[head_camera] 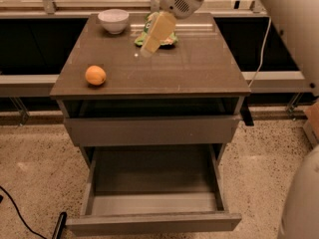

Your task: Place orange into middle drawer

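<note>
Your gripper (148, 47) hangs above the tabletop (199, 68) by the snack bag (169, 40); open or closed, I cannot tell. The orange (95, 75) sits near the left edge. A clumsy nudge could roll it off, missing the open middle drawer (154, 183).

orange (95, 75) on tabletop (199, 68) left, gripper (148, 48) above middle

one view | high front, looking down at cabinet (174, 71) | mid-range | hand (148, 48) top centre
</note>
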`<action>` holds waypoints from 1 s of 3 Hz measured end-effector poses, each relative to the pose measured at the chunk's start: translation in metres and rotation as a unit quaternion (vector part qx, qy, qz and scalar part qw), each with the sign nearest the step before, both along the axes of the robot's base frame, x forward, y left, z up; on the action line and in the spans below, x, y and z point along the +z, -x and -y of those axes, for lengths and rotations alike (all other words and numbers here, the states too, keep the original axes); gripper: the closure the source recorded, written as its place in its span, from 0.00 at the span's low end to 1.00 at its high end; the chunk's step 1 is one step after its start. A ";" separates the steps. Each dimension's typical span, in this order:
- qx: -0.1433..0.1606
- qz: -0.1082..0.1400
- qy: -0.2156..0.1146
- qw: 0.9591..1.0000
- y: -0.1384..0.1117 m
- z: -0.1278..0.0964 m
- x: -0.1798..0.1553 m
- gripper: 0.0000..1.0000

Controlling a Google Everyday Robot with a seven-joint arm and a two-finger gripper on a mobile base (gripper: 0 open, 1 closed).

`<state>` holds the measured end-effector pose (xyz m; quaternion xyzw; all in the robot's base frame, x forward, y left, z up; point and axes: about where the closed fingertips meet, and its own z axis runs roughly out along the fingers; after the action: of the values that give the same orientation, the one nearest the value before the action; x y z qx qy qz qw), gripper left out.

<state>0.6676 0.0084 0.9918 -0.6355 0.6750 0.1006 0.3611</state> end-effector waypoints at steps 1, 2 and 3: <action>0.005 0.011 -0.075 0.997 -0.037 -0.030 -0.026 0.00; 0.013 0.023 -0.076 0.997 -0.041 -0.035 -0.029 0.00; 0.026 0.009 -0.110 0.994 -0.044 -0.048 -0.049 0.00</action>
<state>0.7120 0.0568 0.9432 -0.6101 0.6399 0.1772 0.4323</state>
